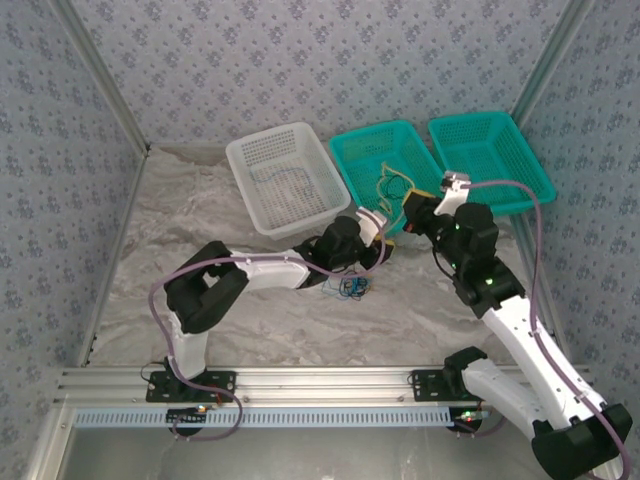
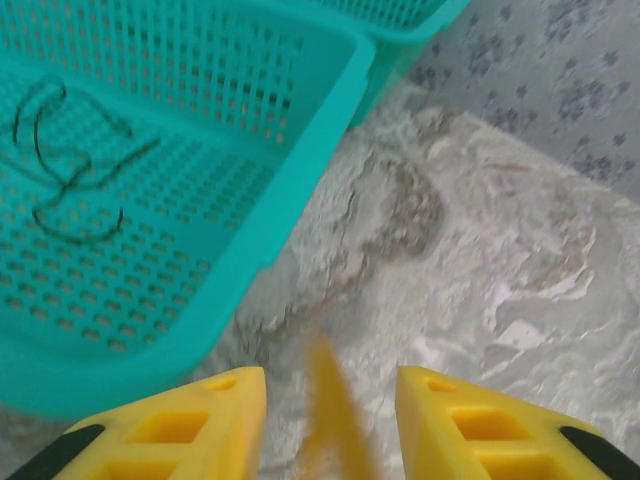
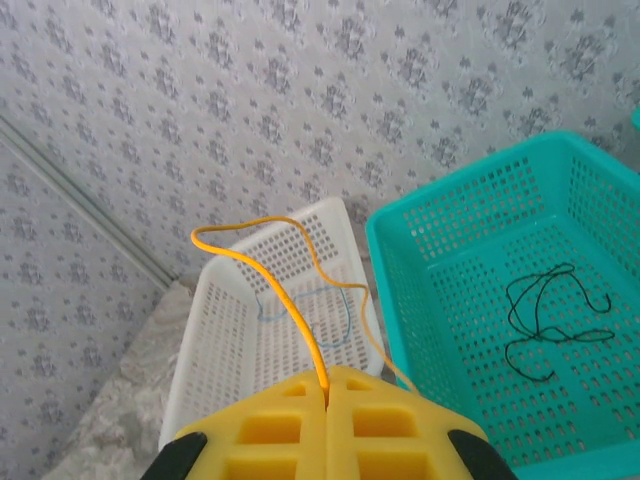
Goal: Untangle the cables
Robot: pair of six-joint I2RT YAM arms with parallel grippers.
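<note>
Right pincer (image 3: 328, 388) is clamping shut on a thin curly yellow wire (image 3: 314, 352). Left pincer (image 2: 330, 380) is standing open, a blurred yellow strand running lengthwise between its fingers. Tangled blue and black wires (image 1: 348, 288) are lying on the tabletop (image 1: 300, 325), just near of the left pincer.

No legible txt, labels, brands, nos. or signs anywhere in these views.

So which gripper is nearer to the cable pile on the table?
Left. The left gripper hangs just beyond the pile; the right gripper is farther, by the middle basket.
</note>
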